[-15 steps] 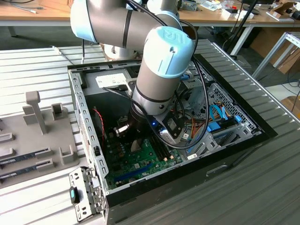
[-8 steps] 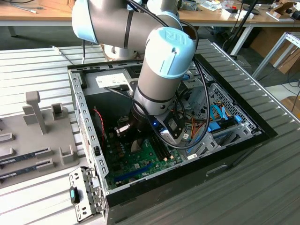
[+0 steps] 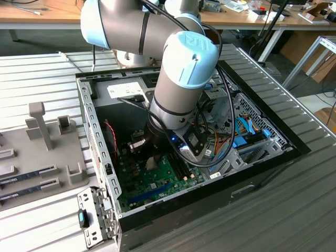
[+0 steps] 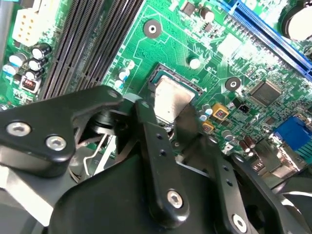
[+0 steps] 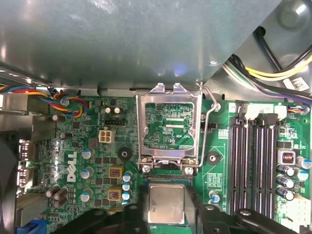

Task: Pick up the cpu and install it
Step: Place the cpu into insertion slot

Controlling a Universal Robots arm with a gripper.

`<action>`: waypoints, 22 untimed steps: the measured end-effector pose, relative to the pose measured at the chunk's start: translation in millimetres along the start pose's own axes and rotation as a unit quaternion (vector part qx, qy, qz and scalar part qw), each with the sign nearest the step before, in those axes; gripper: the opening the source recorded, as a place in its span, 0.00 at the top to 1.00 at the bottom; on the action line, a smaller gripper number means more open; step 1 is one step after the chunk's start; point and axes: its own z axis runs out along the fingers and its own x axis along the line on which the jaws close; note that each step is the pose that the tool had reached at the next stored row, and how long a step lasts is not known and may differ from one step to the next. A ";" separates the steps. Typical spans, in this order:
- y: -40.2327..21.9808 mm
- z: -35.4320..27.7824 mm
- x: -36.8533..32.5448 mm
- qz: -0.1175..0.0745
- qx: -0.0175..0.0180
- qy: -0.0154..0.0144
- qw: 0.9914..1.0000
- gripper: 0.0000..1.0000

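CPU point(image 5: 166, 204), silver-grey top with a thin green rim, lies flat over the socket point(image 4: 157, 72) on the green motherboard point(image 5: 105, 161); in the second wrist view the same chip point(image 4: 170, 100) sits inside the dark socket frame. Whether it is fully seated or held just above the contacts cannot be told. Tool point(image 4: 176, 119): two black fingers point(image 4: 156, 141) flank the chip at a narrow spacing, their tips beside its edges; whether they grip it or have let go cannot be told. Load plate point(image 5: 169, 126): hinged up and standing open on the far side of the socket, with the wire retention lever point(image 5: 207, 122) raised beside it. Memory slots point(image 5: 253, 165): a bank of long dark slots running parallel, off to one side of the socket. In the exterior view the arm point(image 3: 181, 79) reaches down into the open computer case point(image 3: 89, 121), which rests in the ribbed grey worktop point(image 3: 294, 199); a grey fixture tray point(image 3: 47, 157) lies at the exterior view's left. Step in hand, as judged: placement of the chip in the socket, with plate and lever not yet closed. The next move calls for a level, square chip and no sideways drag, since socket contacts probably bend easily.
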 end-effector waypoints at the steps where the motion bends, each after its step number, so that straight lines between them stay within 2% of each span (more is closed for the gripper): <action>1: 0.0 0.0 0.0 0.000 0.000 0.000 1.000 0.54; 2: 0.0 -0.1 0.0 0.000 0.000 0.000 1.000 0.47; 7: -0.1 -0.8 0.1 0.000 0.000 0.000 1.000 0.47; 10: 0.3 -13.4 0.7 0.000 -0.001 0.000 1.000 0.47; 12: 0.4 -16.9 0.9 0.000 -0.003 0.000 1.000 0.47; 15: 0.8 -17.5 0.8 0.000 -0.006 0.000 1.000 0.47; 16: 0.9 -17.6 0.8 0.000 -0.006 0.000 1.000 0.49; 19: 0.8 -17.8 -0.9 0.000 -0.007 0.001 1.000 0.67; 22: 0.7 -18.0 -5.0 0.000 -0.010 0.002 1.000 0.85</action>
